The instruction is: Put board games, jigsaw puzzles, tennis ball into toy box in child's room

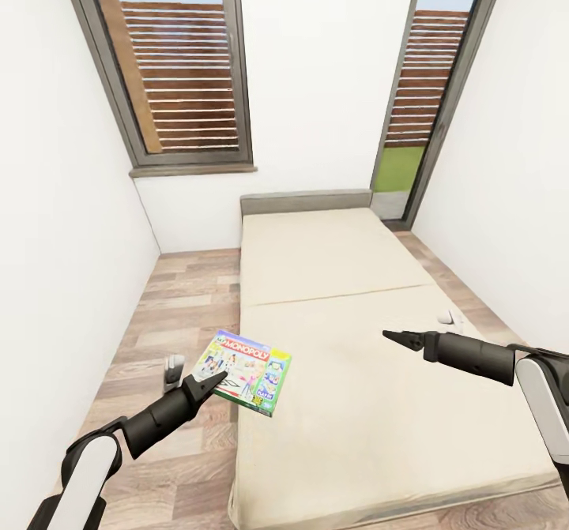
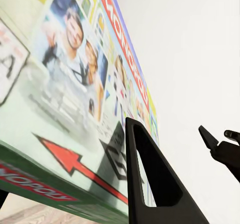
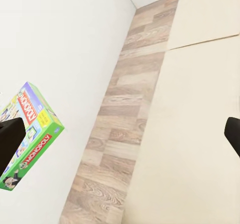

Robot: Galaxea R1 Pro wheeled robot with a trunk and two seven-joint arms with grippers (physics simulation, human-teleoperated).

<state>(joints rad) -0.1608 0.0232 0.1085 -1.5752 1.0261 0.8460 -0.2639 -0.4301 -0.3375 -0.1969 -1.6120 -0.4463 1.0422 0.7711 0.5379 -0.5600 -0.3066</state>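
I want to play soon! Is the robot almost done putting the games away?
Not nearly. The left gripper holds the Monopoly game, lifted at the bed edge. The right gripper hovers over the mattress, seemingly empty. The game must reach the toy box.

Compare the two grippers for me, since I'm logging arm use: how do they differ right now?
The left gripper is shut on the Monopoly box, lifted at the bed's left edge; the right gripper holds nothing. The left sits low near the floor side, while the right hovers over the mattress. Both have dark fingers.
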